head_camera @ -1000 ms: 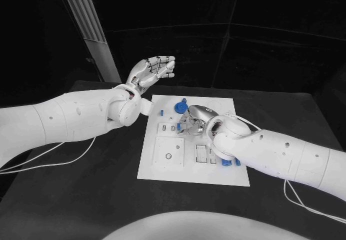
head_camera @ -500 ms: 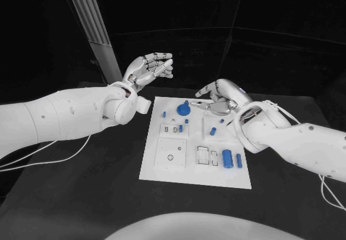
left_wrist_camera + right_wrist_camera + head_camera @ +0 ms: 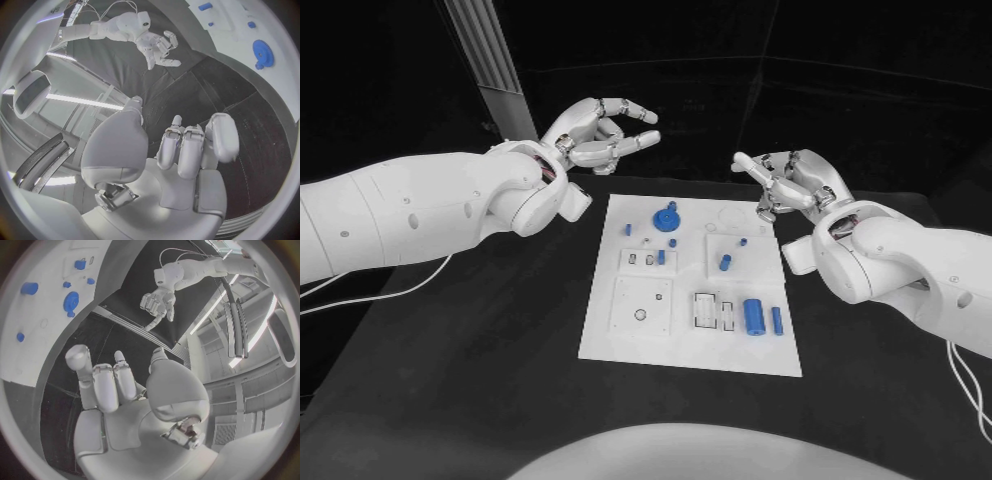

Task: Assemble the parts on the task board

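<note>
The white task board [image 3: 635, 340] lies flat in the middle of the table. On it are a blue gear [image 3: 666, 215], several small blue pegs such as one at the centre [image 3: 727, 263], and a blue cylinder [image 3: 754, 316] near the right edge. My left hand [image 3: 603, 130] hangs in the air beyond the board's far left corner, fingers curled in with nothing in them; the left wrist view shows the same hand [image 3: 184, 150]. My right hand [image 3: 788, 182] is raised off the board's far right corner, fingers apart and holding nothing, as the right wrist view also shows [image 3: 115, 385].
A pale ribbed post [image 3: 488, 60] stands behind the table at the far left. White cables [image 3: 430, 280] trail across the table under my left arm. The board [image 3: 44, 325] and gear [image 3: 71, 302] show in the right wrist view, as does the gear [image 3: 261, 50] in the left wrist view.
My right hand has lifted off the middle of the board and drawn back to the far right, uncovering the parts. My left hand's spread fingers have curled in.
</note>
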{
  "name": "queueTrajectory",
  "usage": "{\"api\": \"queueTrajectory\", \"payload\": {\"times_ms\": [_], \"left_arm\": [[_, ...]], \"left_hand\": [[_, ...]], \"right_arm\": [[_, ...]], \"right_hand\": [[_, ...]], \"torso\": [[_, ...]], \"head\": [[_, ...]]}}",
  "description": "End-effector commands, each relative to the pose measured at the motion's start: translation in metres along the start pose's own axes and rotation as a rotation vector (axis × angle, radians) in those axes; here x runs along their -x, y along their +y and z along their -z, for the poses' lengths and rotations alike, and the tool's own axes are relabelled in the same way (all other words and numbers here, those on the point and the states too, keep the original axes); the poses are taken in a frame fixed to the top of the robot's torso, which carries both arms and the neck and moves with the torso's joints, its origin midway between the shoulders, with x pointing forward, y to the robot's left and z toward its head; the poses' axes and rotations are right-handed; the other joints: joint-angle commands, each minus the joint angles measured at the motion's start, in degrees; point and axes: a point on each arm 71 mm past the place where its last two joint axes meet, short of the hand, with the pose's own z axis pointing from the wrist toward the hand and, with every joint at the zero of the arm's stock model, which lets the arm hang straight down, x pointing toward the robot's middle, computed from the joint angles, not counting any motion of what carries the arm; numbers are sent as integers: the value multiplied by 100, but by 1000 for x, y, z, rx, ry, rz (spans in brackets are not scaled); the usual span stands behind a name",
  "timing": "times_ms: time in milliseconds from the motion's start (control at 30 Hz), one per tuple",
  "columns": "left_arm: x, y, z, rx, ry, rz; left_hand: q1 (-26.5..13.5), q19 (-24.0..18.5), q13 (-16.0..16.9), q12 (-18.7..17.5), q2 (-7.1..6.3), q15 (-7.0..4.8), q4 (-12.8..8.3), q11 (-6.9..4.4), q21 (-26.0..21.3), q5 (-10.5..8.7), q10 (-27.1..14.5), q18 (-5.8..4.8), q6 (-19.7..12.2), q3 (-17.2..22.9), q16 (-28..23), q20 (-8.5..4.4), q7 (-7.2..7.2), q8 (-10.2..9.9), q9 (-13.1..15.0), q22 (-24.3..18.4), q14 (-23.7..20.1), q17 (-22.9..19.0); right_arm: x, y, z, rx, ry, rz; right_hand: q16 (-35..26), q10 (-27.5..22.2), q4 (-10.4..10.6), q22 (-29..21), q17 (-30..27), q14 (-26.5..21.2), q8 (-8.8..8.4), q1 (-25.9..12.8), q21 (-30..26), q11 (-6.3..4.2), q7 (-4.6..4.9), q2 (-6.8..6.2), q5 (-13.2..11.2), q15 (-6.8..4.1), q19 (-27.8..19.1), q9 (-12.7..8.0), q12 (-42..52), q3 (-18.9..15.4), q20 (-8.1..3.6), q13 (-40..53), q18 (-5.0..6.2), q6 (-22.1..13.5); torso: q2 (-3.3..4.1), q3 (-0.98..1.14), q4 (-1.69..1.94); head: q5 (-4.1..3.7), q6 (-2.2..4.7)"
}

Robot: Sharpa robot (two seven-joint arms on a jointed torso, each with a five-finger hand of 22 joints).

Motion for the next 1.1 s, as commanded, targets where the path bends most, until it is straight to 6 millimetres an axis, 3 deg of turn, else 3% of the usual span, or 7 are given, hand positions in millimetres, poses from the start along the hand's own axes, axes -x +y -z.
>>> {"api": "queueTrajectory", "payload": {"times_ms": [33, 133, 467, 733, 967, 1033, 1100], "left_arm": [[-13, 5, 0, 114, 149, -134], [-21, 6, -2, 158, 212, -169], [-45, 18, -6, 349, 392, -305], [-59, 31, -9, 522, 506, -349], [-65, 39, -10, 637, 565, -383], [-67, 41, -11, 665, 580, -392], [-68, 43, -11, 684, 591, -398]], "left_hand": [[-108, 774, 1602, 84, -40, 117, -36, 116, 532, 91, 633, -198, 100, -98, 34, 45, 234, -25, 0, 1259, 653, 1594], [-109, 1376, 1602, 84, -74, 194, -26, 184, 749, 29, 633, -324, 350, -72, 34, 150, 270, -3, 22, 1934, 653, 1594], [-548, 1376, 1602, 84, 324, -21, -42, -71, 749, -69, 633, -324, 1265, 127, 34, 140, 5, 459, 325, 1934, 653, 1594], [-737, 1376, 1602, 84, 525, -161, -51, -223, 749, -105, 633, -324, 1190, 176, 34, 3, -144, 1323, 1131, 1934, 653, 1594], [-870, 1376, 1602, 84, 585, -260, -48, -323, 749, -114, 633, -324, 1052, 143, 34, -96, -252, 1940, 1895, 1934, 653, 1594], [-949, 1376, 1602, 84, 588, -276, -47, -336, 749, -119, 633, -324, 1008, 124, 34, -112, -266, 2016, 2040, 1934, 653, 1594], [-999, 1376, 1602, 84, 586, -282, -46, -341, 749, -127, 633, -324, 991, 112, 34, -120, -270, 2042, 2104, 1934, 653, 1594]], "right_arm": [[3, 0, 0, 25, 35, -156], [7, -3, -1, 20, 34, -166], [14, -16, -2, -16, 22, -168], [16, -20, -3, -31, 18, -165], [17, -22, -3, -39, 20, -165], [18, -23, -3, -43, 21, -165], [18, -24, -3, -47, 21, -164]], "right_hand": [[-205, -302, -14, -73, 188, -274, 88, -213, -526, 26, 81, 59, -62, 10, -451, 21, -195, -181, 25, 740, 108, -167], [-342, -545, 1, -302, -35, -499, 217, -261, -1049, 49, 109, 98, -70, 40, -874, 54, -330, -356, 49, 599, 201, -394], [-385, -645, -3, -473, -176, -663, 538, -351, -1492, 83, 148, 191, -60, 85, -1179, 155, -316, -642, 87, 550, 268, -700], [-320, -635, -4, -455, -153, -627, 838, -271, -1513, 107, 173, 262, -60, 105, -1121, 252, -259, -786, 109, 538, 264, -847], [182, -343, -2, 60, 603, 82, 1197, -251, -505, 115, 178, 353, -58, 114, -246, 356, -58, -966, 119, 659, 69, -1029], [533, 296, -4, 591, 1439, 790, 1392, -209, 614, 111, 191, 392, -52, 126, 655, 403, 279, -1046, 128, 1008, -160, -1119], [554, 568, -7, 870, 1510, 848, 1498, -183, 1234, 121, 193, 404, -49, 138, 1150, 426, 412, -1083, 136, 1167, -296, -1147]], "torso": [[-11, 3, -4], [-3, -4, 1], [7, -7, 0], [11, -7, -1], [10, -8, 6], [10, -7, 12], [9, -7, 9]], "head": [[-18, 22], [-29, 34], [-57, 47], [-82, 13], [-94, -31], [-98, -46], [-97, -52]]}}
